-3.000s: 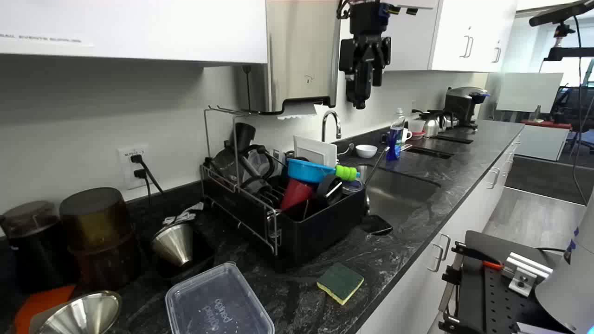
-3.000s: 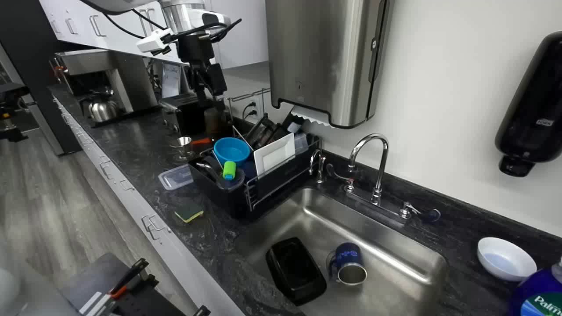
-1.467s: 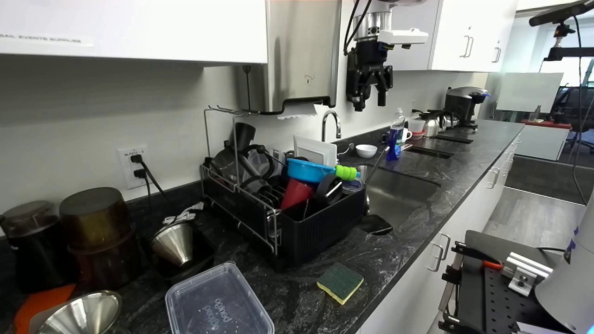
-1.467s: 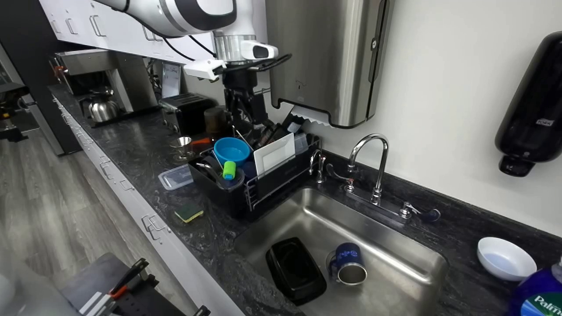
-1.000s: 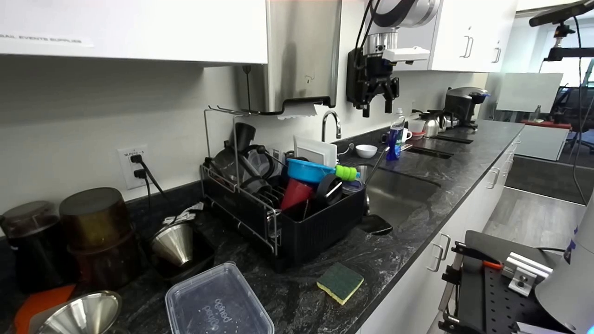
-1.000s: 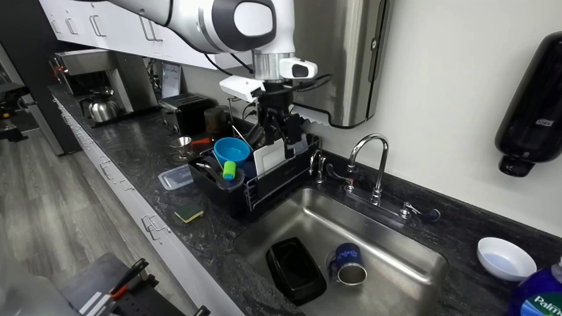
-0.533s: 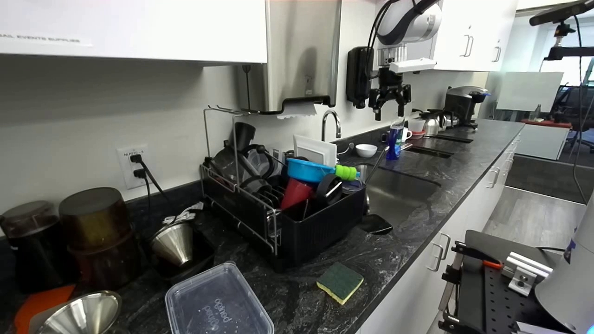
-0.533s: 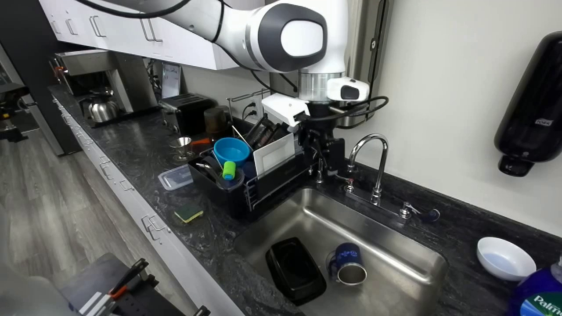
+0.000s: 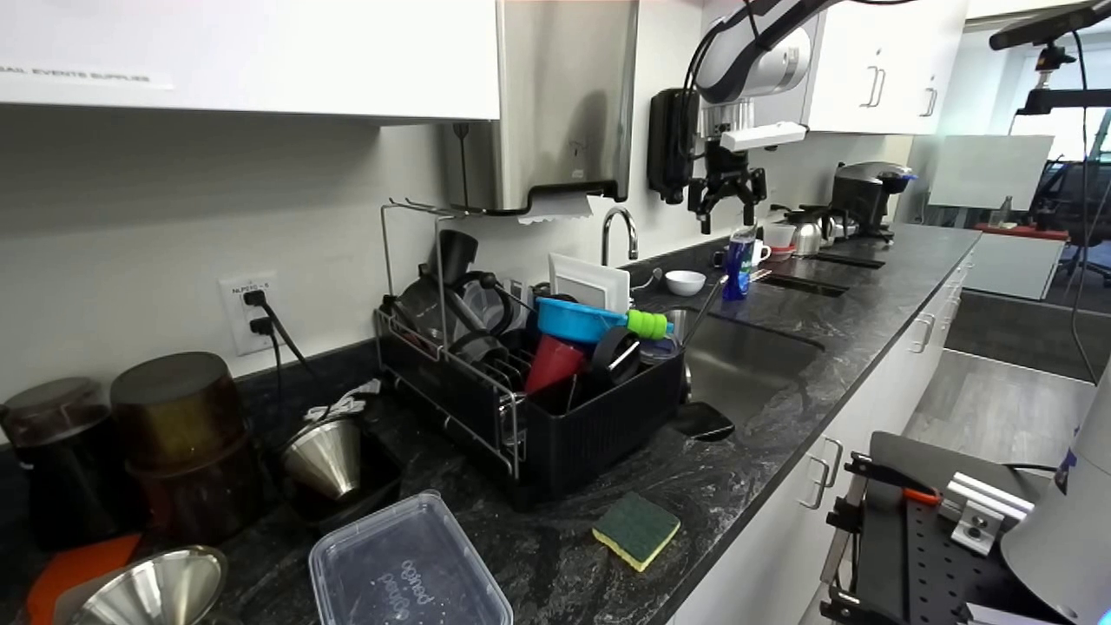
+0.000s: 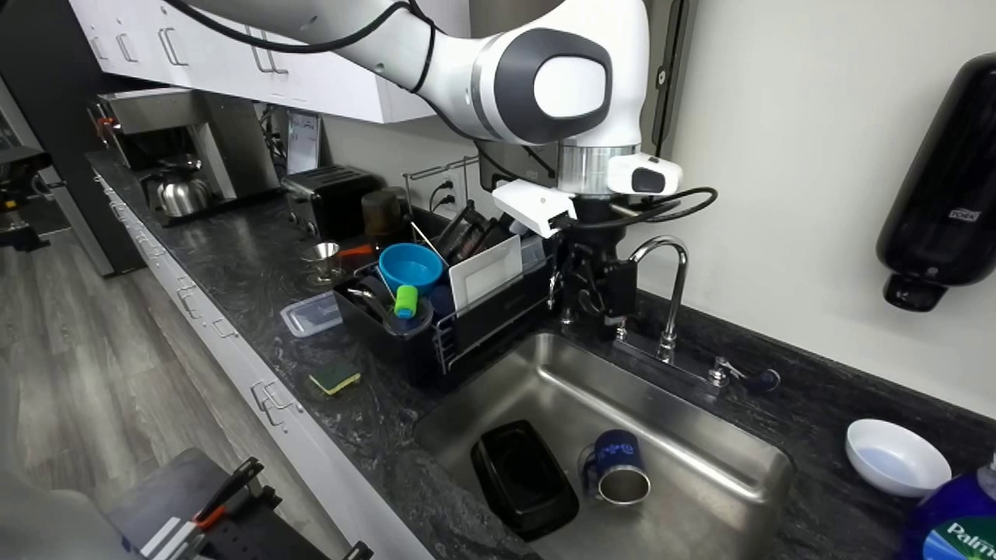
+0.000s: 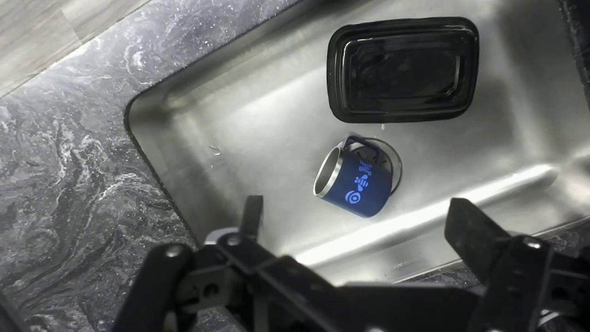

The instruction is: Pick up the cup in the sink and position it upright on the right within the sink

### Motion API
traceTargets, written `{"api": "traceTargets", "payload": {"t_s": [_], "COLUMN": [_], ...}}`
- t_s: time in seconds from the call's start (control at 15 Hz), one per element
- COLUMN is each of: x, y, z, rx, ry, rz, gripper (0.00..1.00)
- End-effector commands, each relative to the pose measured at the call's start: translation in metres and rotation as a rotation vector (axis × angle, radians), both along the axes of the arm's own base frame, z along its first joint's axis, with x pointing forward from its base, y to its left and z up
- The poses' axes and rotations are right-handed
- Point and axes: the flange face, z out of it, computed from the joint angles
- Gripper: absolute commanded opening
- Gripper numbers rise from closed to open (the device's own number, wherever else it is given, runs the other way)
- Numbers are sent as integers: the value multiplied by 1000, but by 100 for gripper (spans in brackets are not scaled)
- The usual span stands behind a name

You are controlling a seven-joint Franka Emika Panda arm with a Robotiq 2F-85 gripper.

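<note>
A blue cup (image 11: pixel 357 184) with a steel rim and a handle lies on its side in the steel sink (image 11: pixel 258 124). In the wrist view its mouth points left and its handle lies toward the black tray, by the drain. In an exterior view the cup (image 10: pixel 620 459) shows on the sink floor with its mouth toward the camera. My gripper (image 11: pixel 354 203) is open and empty, its fingers wide apart. It hangs well above the sink, pointing down, as both exterior views show (image 9: pixel 727 223) (image 10: pixel 597 315). The cup is hidden in an exterior view that shows part of the sink (image 9: pixel 746 356).
A black tray (image 11: pixel 405 74) lies in the sink beside the cup. A faucet (image 10: pixel 675 272) stands at the sink's back edge near my gripper. A full dish rack (image 10: pixel 389 342) borders the sink. A white bowl (image 10: pixel 895 459) and soap bottle (image 10: pixel 961 513) stand at another side.
The arm has swung from above the counter and dish rack to over the sink, turning and lowering. The fingers now show spread apart. The cup and tray have not moved.
</note>
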Motion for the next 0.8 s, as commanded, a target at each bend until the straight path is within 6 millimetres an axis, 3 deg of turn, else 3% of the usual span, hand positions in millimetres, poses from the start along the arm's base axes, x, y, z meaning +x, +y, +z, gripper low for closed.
{"api": "traceTargets", "payload": {"t_s": [0.0,0.2,0.33,0.73], "x": [0,0,2,-5], "y": [0,0,-7,-44], "z": [1,1,-14,-99], "rx": [0,0,3,35], "ry": [1,1,5,89], "rz": [0,0,-13,-100], "gripper": [100,100,100,100]}}
